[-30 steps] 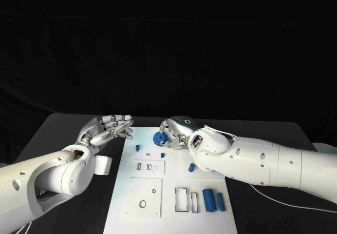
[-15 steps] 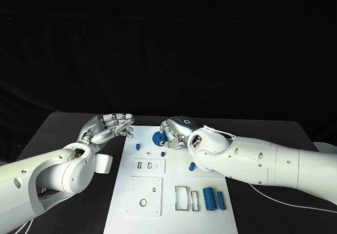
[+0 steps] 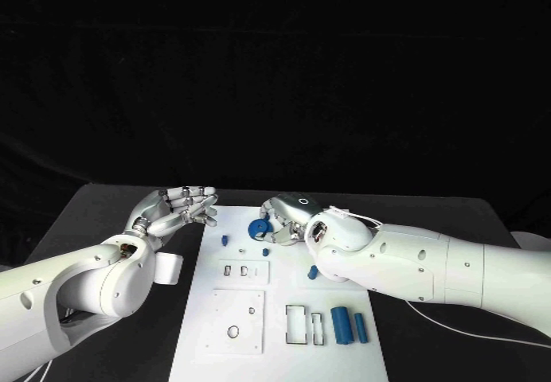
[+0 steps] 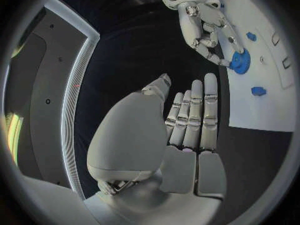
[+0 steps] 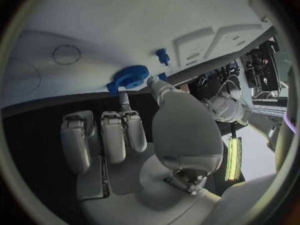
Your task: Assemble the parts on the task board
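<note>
Holding a blue gear (image 3: 259, 228), the right hand (image 3: 290, 216) sat over the far end of the task board (image 3: 275, 350). The gear was a toothed disc with a thicker hub; in the right wrist view (image 5: 129, 77) it was pinched between thumb and a fingertip, teeth visible along its rim, close above the white board surface. The left wrist view showed the same gear (image 4: 239, 61) at the right hand's fingertips, just over the board. Whether the gear touched the board could not be told.

The left hand (image 3: 181, 208) was held up at the board's left far corner, fingers apart and nothing in it; its palm (image 4: 181, 135) was bare.

Other parts on the board: a small blue peg (image 3: 225, 238) left of the gear, another small peg (image 3: 267, 252), a short blue piece (image 3: 312, 272) partly hidden by the right forearm, and two blue cylinders (image 3: 349, 325) lying side by side near the close right edge. Recessed slots (image 3: 244, 271) and outlined cut-outs (image 3: 304, 325) were visible; their depth was hard to make out.
</note>
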